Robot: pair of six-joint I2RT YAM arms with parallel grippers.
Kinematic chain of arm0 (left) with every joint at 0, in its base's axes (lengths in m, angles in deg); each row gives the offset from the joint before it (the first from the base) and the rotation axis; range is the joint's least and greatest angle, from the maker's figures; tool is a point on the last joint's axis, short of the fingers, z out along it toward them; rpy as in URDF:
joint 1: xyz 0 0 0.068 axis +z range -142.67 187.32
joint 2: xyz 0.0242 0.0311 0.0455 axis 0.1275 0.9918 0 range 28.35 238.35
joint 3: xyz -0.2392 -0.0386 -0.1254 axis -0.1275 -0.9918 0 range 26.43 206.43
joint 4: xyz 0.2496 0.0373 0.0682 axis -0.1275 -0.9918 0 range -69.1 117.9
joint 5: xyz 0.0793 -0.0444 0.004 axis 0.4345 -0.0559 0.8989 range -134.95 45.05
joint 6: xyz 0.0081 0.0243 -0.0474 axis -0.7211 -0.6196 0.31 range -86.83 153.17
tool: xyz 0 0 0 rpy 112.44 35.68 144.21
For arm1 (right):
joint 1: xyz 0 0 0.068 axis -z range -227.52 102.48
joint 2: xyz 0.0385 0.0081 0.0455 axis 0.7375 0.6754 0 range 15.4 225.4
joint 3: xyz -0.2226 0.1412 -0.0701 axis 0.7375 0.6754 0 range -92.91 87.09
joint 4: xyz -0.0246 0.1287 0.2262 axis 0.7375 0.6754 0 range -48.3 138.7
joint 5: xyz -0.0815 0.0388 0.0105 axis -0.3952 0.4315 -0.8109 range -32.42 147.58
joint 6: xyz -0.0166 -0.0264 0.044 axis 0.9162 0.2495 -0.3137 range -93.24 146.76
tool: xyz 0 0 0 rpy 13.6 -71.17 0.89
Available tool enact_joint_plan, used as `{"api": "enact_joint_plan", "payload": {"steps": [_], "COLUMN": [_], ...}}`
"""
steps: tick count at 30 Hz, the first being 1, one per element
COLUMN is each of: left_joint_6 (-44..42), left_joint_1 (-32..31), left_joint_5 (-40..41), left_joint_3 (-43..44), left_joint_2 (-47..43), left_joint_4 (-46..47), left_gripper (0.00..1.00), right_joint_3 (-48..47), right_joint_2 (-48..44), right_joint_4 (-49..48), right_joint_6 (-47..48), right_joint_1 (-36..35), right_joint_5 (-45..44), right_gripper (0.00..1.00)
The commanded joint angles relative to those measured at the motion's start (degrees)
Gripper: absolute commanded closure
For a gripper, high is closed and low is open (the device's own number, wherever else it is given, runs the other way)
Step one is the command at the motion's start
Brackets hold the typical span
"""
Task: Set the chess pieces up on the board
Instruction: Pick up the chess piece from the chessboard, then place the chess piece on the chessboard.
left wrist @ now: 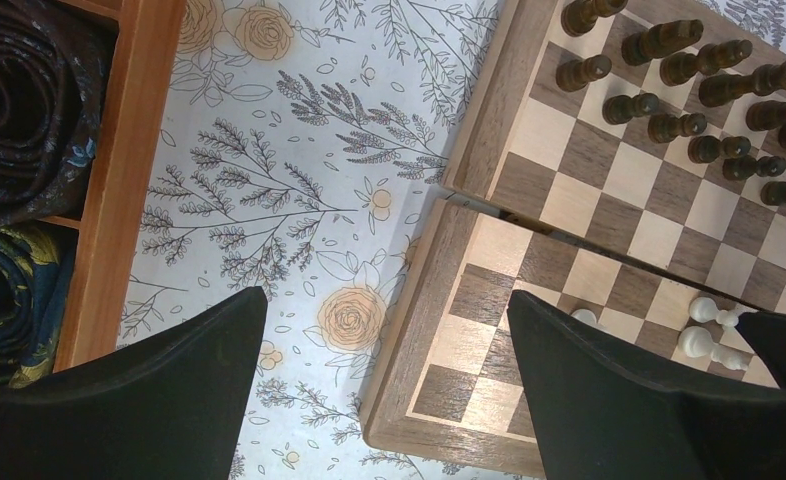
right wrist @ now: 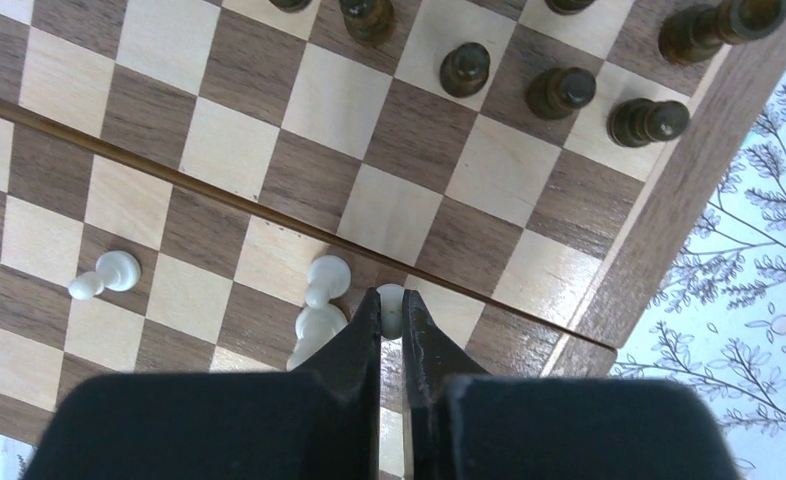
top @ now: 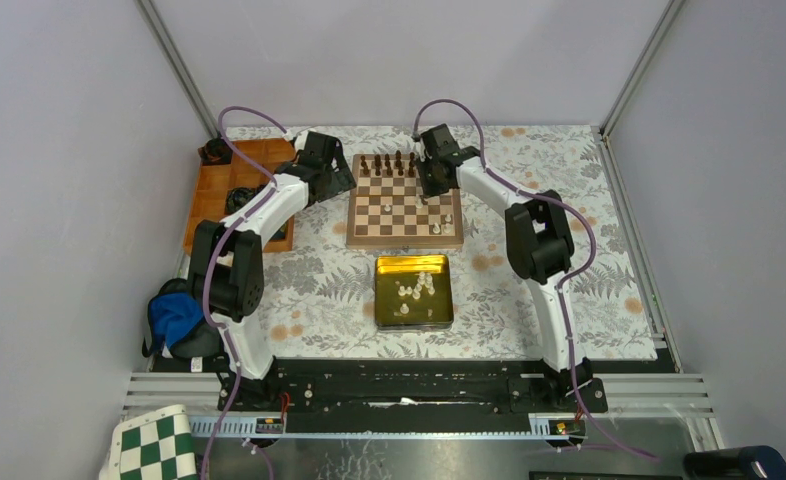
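Okay, my right fingers (right wrist: 367,330) are clamped on a white piece (right wrist: 390,299) near the right rim of the board (right wrist: 659,215), with two white pieces (right wrist: 321,300) just beside it. My left fingers (left wrist: 609,390) gape wide, straddling the board's left edge and worktop (left wrist: 299,200). Others sit in the tin (top: 380,300).

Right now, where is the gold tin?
In the top view, the tin sits in the middle of the flowery cloth, just off the board's near edge, with white pieces inside.
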Motion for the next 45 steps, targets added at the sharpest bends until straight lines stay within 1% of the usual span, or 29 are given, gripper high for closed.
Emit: {"api": "enact_joint_plan", "payload": {"steps": [1, 14, 24, 31, 39, 45], "left_joint_6": [0.1, 0.1, -0.3, -0.4, -0.5, -0.5], "left_joint_1": [0.2, 0.1, 0.1, 0.1, 0.2, 0.1], "left_joint_5": [0.9, 1.1, 1.1, 1.0, 0.7, 0.7], "left_joint_3": [1.0, -0.6, -1.3, -1.4, -1.8, -1.8], "left_joint_2": [-0.8, -1.5, -1.5, -1.5, -1.6, -1.4], "left_joint_4": [0.4, 0.4, 0.6, 0.6, 0.9, 1.0], "left_gripper": [0.02, 0.02, 0.02, 0.02, 0.01, 0.01], "right_joint_3": [1.6, 9.5, 15.1, 16.3, 16.2, 15.5], "right_joint_2": [-6.5, -13.1, -15.1, -14.7, -13.6, -13.3], "right_joint_4": [0.0, 1.6, 1.3, 0.3, 0.2, -0.2], "right_joint_6": [1.2, 1.5, 1.0, 0.6, 0.5, 0.6], "right_joint_1": [-0.6, -1.3, -2.7, -3.0, -3.0, -2.9], "right_joint_5": [-2.5, -3.9, -3.6, -3.8, -3.7, -4.1], "right_gripper": [0.96, 0.96, 0.97, 0.97, 0.94, 0.94]}}
